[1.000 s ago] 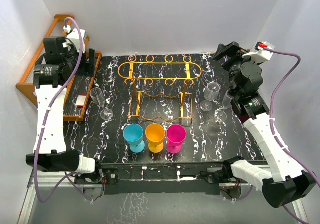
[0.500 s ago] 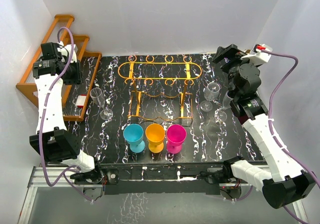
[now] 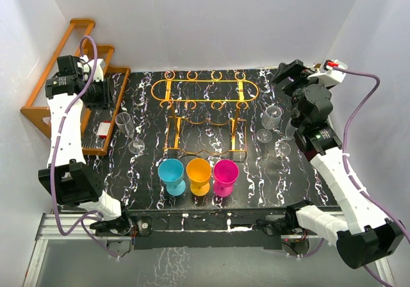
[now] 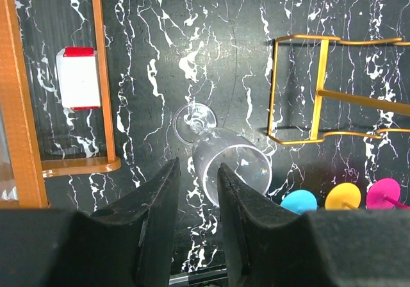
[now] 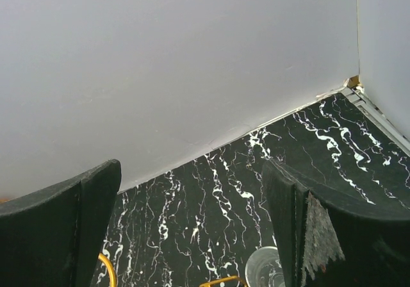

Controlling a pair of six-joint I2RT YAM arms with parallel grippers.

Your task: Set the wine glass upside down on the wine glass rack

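A clear wine glass [image 3: 126, 128] stands upright at the table's left, beside the wooden shelf. In the left wrist view the same glass [image 4: 229, 164] is just beyond my fingertips. My left gripper [image 3: 106, 95] [image 4: 197, 168] hovers above the shelf's edge, its jaws a narrow gap apart and empty. The orange wire rack [image 3: 205, 90] [image 4: 301, 88] stands at the table's middle back with nothing on it. My right gripper [image 3: 286, 77] [image 5: 191, 172] is wide open and empty, raised at the back right and facing the wall. A second clear glass [image 3: 272, 117] [image 5: 261, 271] stands below it.
A brown wooden stepped shelf [image 3: 64, 63] [image 4: 16, 107] lines the left side, with a white red-ended block [image 3: 102, 130] [image 4: 79, 79] on it. Blue [image 3: 172, 173], orange [image 3: 199, 173] and magenta [image 3: 225, 173] goblets stand in front of the rack. Another clear glass base [image 3: 282, 148] sits near the right arm.
My left arm has lowered and swung, keeping the gripper near the shelf's edge. The right arm has hardly moved. The glasses have not moved.
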